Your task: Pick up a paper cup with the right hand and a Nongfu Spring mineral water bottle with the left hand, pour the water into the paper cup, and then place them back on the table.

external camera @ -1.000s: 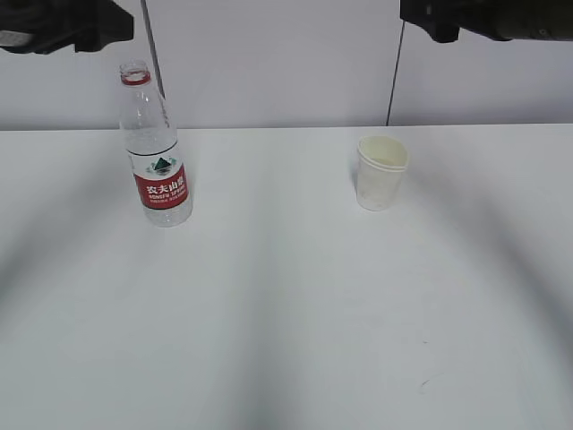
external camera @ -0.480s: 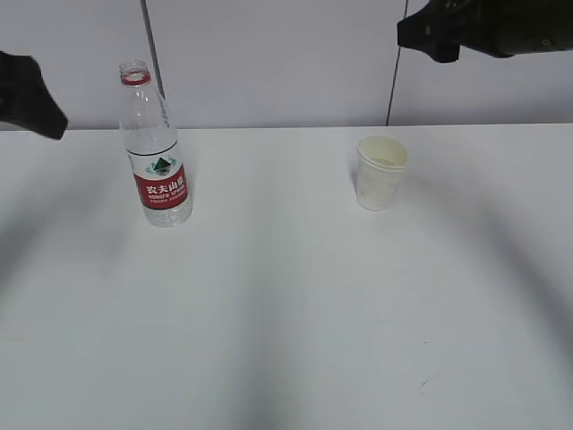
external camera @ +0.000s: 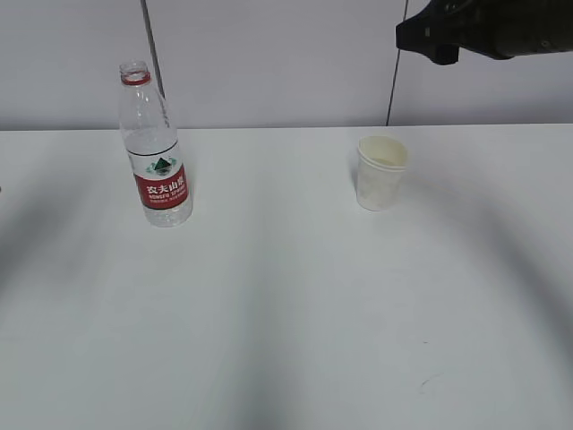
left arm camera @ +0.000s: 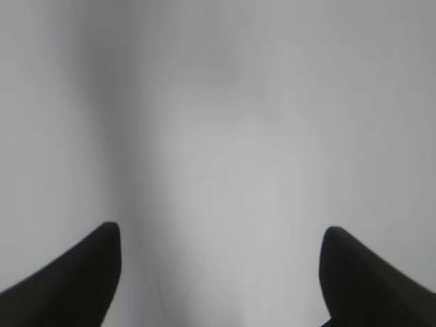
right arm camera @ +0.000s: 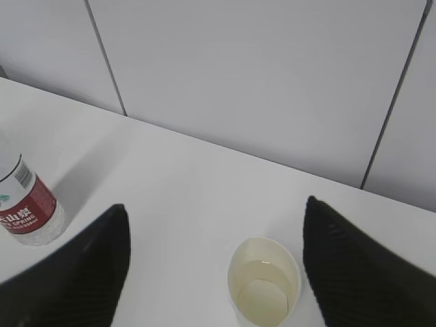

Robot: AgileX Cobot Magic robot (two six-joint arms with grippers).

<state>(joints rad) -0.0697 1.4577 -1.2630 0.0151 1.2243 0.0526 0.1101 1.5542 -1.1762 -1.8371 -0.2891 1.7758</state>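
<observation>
The Nongfu Spring bottle (external camera: 154, 148) stands upright and uncapped on the white table (external camera: 286, 305) at the left; its lower part shows in the right wrist view (right arm camera: 28, 208). The paper cup (external camera: 381, 172) stands upright at the right with water in it and shows in the right wrist view (right arm camera: 264, 281). The right arm (external camera: 483, 27) hangs high above the cup; my right gripper (right arm camera: 216, 259) is open and empty, with the cup below and between its jaws. My left gripper (left arm camera: 221, 272) is open and empty over bare table, and is out of the exterior view.
A grey panelled wall (external camera: 269, 54) with dark vertical seams stands behind the table's far edge. A small dark mark (external camera: 430, 381) lies on the table near the front right.
The left arm has moved down and left, out of the exterior view. The right arm has barely shifted. Bottle and cup have not moved.
</observation>
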